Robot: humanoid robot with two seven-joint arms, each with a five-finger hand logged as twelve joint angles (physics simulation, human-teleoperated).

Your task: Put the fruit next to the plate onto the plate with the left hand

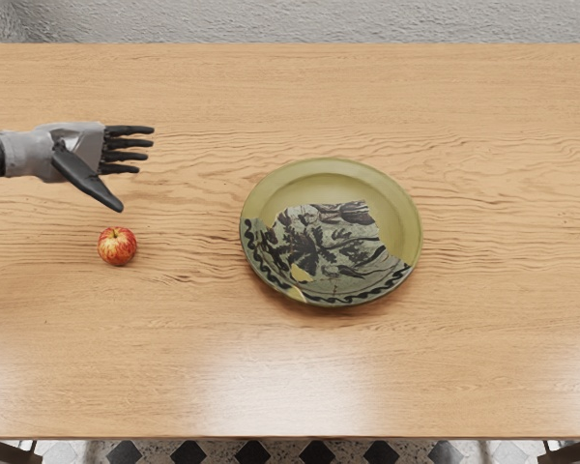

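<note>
A small red and yellow apple (117, 246) lies on the wooden table, left of the plate and well apart from it. The plate (383, 201) is olive green with a dark painted pattern and sits near the table's middle, with nothing on it. My left hand (116, 166) comes in from the left edge and hovers above and slightly behind the apple. Its fingers (129, 143) are stretched out straight toward the right and the thumb (87, 179) points down toward the apple. The hand holds nothing and does not touch the fruit.
The wooden table (290, 358) spans the whole view, its front edge near the bottom. A checkered floor (271, 452) shows below that edge and a strip of grey wall runs along the top.
</note>
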